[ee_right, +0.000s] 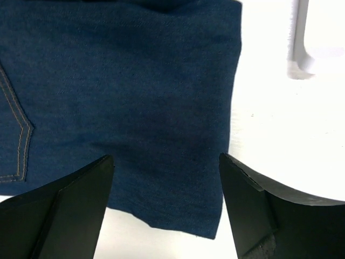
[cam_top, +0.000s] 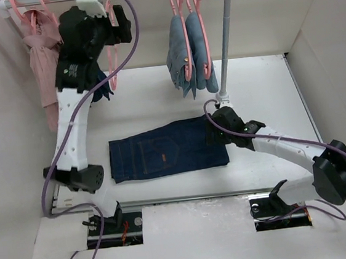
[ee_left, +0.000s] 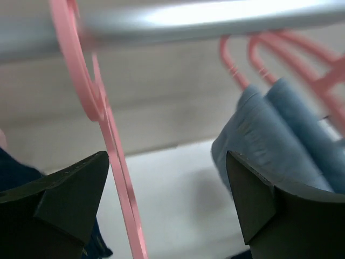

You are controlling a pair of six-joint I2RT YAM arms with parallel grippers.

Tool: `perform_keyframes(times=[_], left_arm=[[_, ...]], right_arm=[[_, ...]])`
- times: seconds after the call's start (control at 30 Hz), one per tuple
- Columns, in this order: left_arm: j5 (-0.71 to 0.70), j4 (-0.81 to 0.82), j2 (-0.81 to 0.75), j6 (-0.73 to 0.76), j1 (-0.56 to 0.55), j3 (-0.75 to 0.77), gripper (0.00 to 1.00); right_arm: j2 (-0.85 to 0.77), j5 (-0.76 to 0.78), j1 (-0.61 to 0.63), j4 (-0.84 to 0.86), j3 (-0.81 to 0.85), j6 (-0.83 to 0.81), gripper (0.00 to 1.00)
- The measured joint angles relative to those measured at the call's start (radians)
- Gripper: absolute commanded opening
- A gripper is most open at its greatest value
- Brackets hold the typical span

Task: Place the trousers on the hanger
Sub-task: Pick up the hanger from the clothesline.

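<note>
Left gripper (ee_left: 166,162) spread wide at the rail (ee_left: 188,19), right gripper (ee_right: 166,159) spread wide over the trousers (ee_right: 135,81).
The thin pink plastic hanger (ee_left: 116,162) hangs between the left jaws, hard by one, perhaps touching; blur hides that. The dark navy denim trousers lie folded flat on the table (cam_top: 261,83), one end just under the right gripper, long axis running side to side.

The wide-spread claw (ee_right: 165,162) hangs above the trousers (ee_right: 118,81).

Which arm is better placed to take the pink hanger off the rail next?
Left: the left gripper is open at the rail, the hanger between its jaws. The right gripper is down over the trousers.
</note>
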Motion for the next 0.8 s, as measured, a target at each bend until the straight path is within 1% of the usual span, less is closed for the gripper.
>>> perform_keyframes(times=[0.07, 0.13, 0.3, 0.33, 0.37, 0.5, 0.53, 0.6, 0.63, 0.67, 0.7, 0.77, 0.8], left_arm=[[-0.05, -0.039, 0.068, -0.007, 0.003, -0.003, 0.88], [-0.095, -0.058, 0.099, -0.01, 0.003, -0.024, 0.88], [-0.161, -0.07, 0.077, -0.011, 0.005, -0.111, 0.88], [-0.168, -0.066, 0.066, -0.011, 0.005, -0.134, 0.85], [-0.172, -0.063, 0.052, -0.011, 0.005, -0.16, 0.79], [-0.168, -0.061, 0.021, -0.018, 0.013, -0.241, 0.65], [-0.161, -0.061, 0.021, -0.021, 0.016, -0.253, 0.57], [-0.149, -0.06, 0.021, -0.026, 0.024, -0.27, 0.47], [-0.139, -0.06, 0.021, -0.026, 0.031, -0.278, 0.4], [-0.13, -0.06, 0.021, -0.03, 0.036, -0.282, 0.25], [-0.123, -0.06, 0.021, -0.033, 0.04, -0.284, 0.17], [-0.109, -0.058, 0.021, -0.033, 0.046, -0.284, 0.03], [-0.106, -0.058, 0.02, -0.037, 0.049, -0.284, 0.0]], right_arm=[[-0.006, 0.011, 0.016, 0.0, -0.006, 0.0, 0.84], [-0.02, 0.018, 0.027, -0.003, -0.014, 0.0, 0.84], [-0.116, 0.033, 0.033, -0.01, -0.048, 0.0, 0.84], [-0.137, 0.035, 0.033, -0.009, -0.052, 0.0, 0.85], [-0.157, 0.039, 0.033, -0.009, -0.056, 0.0, 0.85], [-0.209, 0.051, 0.033, -0.01, -0.06, -0.002, 0.85], [-0.215, 0.056, 0.033, -0.011, -0.06, -0.005, 0.85], [-0.223, 0.063, 0.033, -0.014, -0.061, -0.01, 0.85], [-0.226, 0.068, 0.033, -0.018, -0.061, -0.013, 0.85], [-0.227, 0.071, 0.033, -0.021, -0.061, -0.015, 0.85], [-0.228, 0.074, 0.033, -0.025, -0.061, -0.016, 0.85], [-0.228, 0.08, 0.033, -0.034, -0.061, -0.016, 0.85], [-0.229, 0.083, 0.033, -0.036, -0.062, -0.016, 0.85]])
